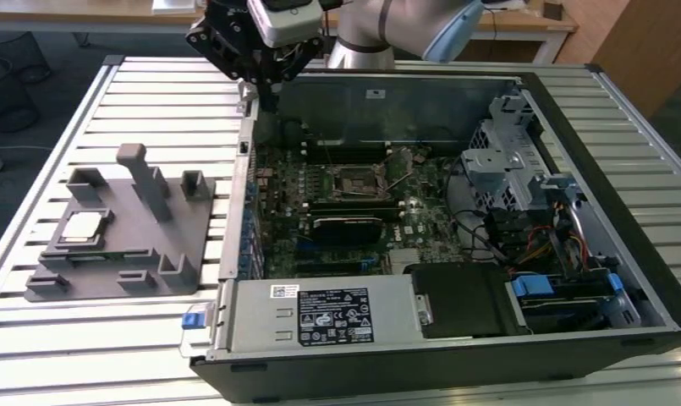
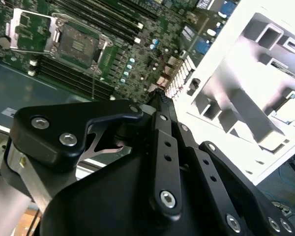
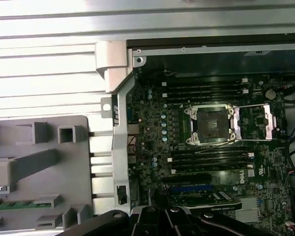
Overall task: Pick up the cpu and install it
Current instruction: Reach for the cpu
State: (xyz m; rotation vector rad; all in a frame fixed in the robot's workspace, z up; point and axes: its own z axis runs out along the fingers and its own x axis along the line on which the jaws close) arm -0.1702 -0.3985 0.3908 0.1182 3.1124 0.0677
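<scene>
A pale metal table (image 1: 148, 93) of ribbed slats carries two things. A grey moulded parts holder (image 1: 148, 271) lies toward the exterior view's left. Just beside it, on the right, lies an open computer case (image 1: 431, 372).

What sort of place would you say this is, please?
Probably a robotics lab or assembly test bench: an open black desktop computer case lies on a ribbed metal table, beside a grey plastic fixture holding the silver square cpu, with a pale grey robot arm above.

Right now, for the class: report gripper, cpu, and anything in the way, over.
Gripper shut, empty, above computer case corner. Cpu in grey holder, outside the case. Case wall between it and open socket.
</scene>
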